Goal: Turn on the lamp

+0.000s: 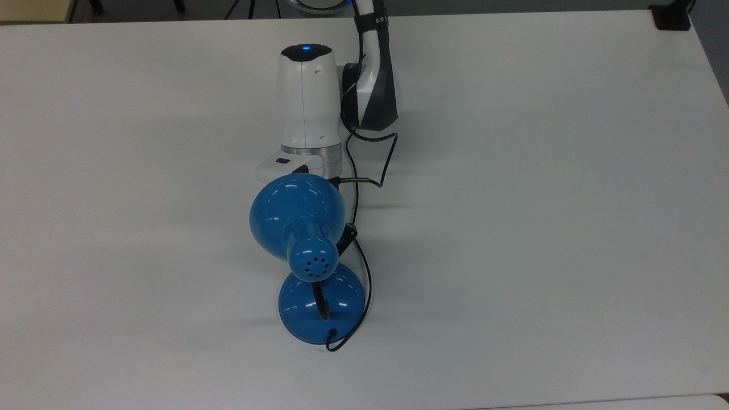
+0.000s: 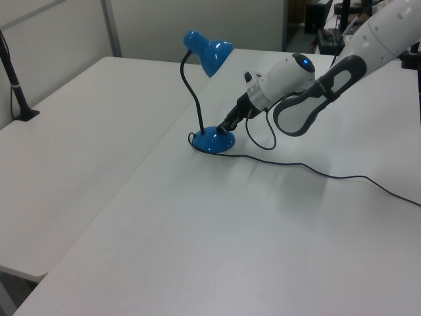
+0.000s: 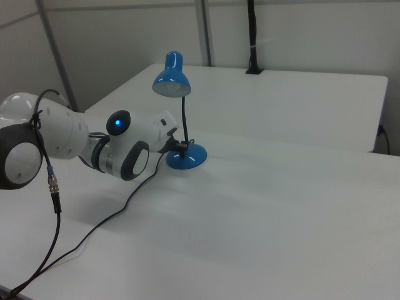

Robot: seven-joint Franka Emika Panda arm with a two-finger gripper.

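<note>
The lamp is glossy blue, and its bell-shaped shade (image 1: 297, 216) hangs on a black neck over a round base (image 1: 322, 310) near the table's middle. From the top view's upper side my white arm (image 1: 306, 97) reaches down under the shade. My gripper (image 2: 227, 124) sits low against the right side of the lamp base (image 2: 214, 140) in the left view, seemingly touching it. In the right view the gripper (image 3: 180, 147) is just left of the base (image 3: 187, 157). No glow shows under the shade (image 3: 171, 82).
A thin black cord (image 2: 316, 172) trails from the lamp base across the white table (image 1: 541, 228). The arm's own cable (image 1: 387, 159) loops beside the wrist. A black clamped post (image 2: 14, 82) stands at the table's far left edge in the left view.
</note>
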